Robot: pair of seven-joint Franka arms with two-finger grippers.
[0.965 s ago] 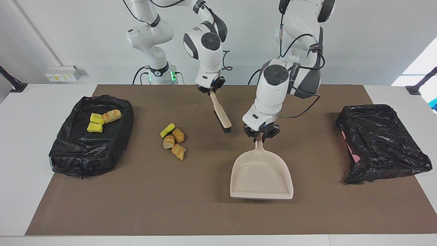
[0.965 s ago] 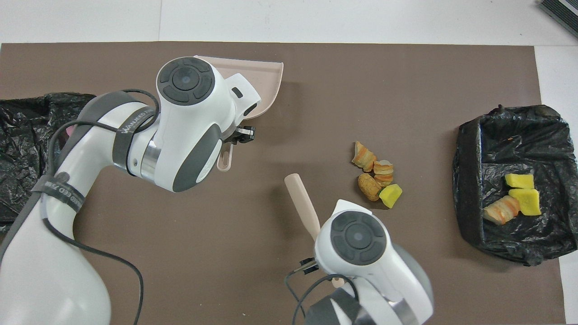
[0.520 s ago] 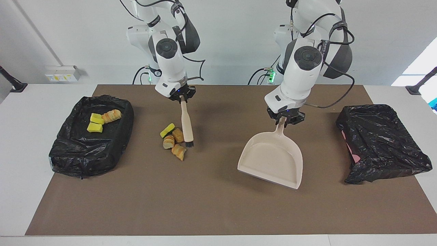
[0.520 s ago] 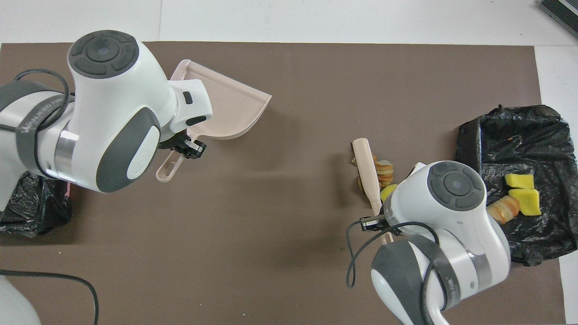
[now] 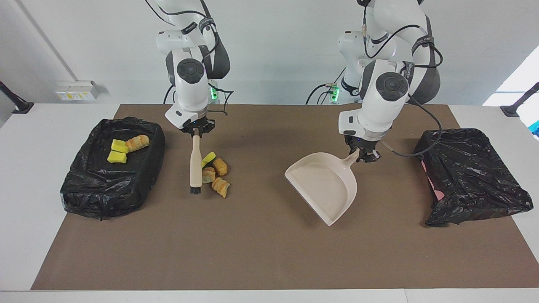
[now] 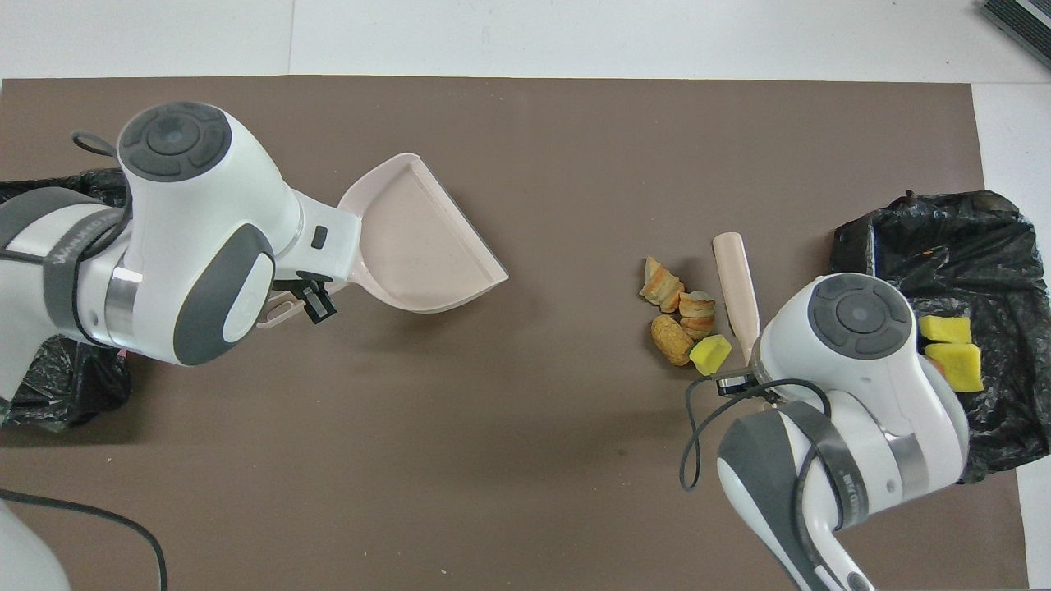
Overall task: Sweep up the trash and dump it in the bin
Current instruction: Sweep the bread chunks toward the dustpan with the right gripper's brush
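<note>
Several trash lumps (image 5: 214,170) (image 6: 681,316), one yellow sponge chunk and tan bread pieces, lie in a small pile on the brown mat. My right gripper (image 5: 196,131) (image 6: 743,379) is shut on the handle of a beige brush (image 5: 195,164) (image 6: 735,279). The brush hangs bristles down between the pile and the black-bagged bin (image 5: 147,168) (image 6: 854,246). That bin holds two yellow chunks and a bread piece (image 5: 126,147). My left gripper (image 5: 363,155) (image 6: 305,297) is shut on the handle of the beige dustpan (image 5: 326,185) (image 6: 419,242), whose mouth is turned toward the pile, well apart from it.
A second black-bagged container (image 5: 471,176) (image 6: 49,386) with a pink patch showing sits at the left arm's end of the table. The brown mat (image 5: 252,252) covers most of the white table.
My right gripper carried the brush across the pile to its bin side. My left gripper swung the dustpan toward the left arm's end and turned its mouth toward the pile.
</note>
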